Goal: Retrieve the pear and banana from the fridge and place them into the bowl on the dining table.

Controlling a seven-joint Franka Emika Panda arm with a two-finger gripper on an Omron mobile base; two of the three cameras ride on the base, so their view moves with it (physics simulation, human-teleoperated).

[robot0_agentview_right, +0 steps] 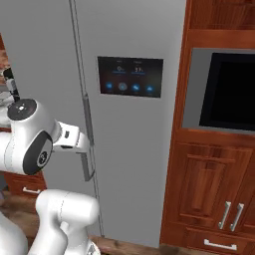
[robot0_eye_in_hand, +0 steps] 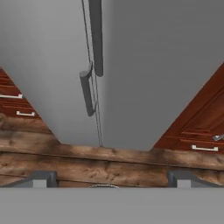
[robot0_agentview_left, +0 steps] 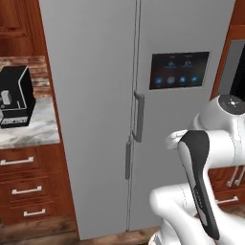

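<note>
The tall grey fridge (robot0_agentview_left: 91,119) (robot0_agentview_right: 129,164) (robot0_eye_in_hand: 153,65) stands straight ahead with both doors shut. Its two vertical bar handles (robot0_agentview_left: 139,117) (robot0_agentview_right: 88,129) (robot0_eye_in_hand: 96,35) run beside the centre seam, the left door's handle (robot0_agentview_left: 128,160) (robot0_eye_in_hand: 87,92) lower than the right one. A dark touch panel (robot0_agentview_left: 179,70) (robot0_agentview_right: 130,76) sits on the right door. My gripper (robot0_eye_in_hand: 111,179) is open, its fingertips (robot0_eye_in_hand: 41,178) wide apart, held back from the doors and pointing at their lower part and the floor. The pear and banana are hidden. The bowl and dining table are out of view.
Left of the fridge, a marble counter (robot0_agentview_left: 28,131) over wooden drawers carries a black appliance (robot0_agentview_left: 16,98). On the right, a reddish wooden cabinet (robot0_agentview_right: 209,184) holds a built-in oven (robot0_agentview_right: 229,89). Wooden floor (robot0_eye_in_hand: 109,162) lies in front of the fridge.
</note>
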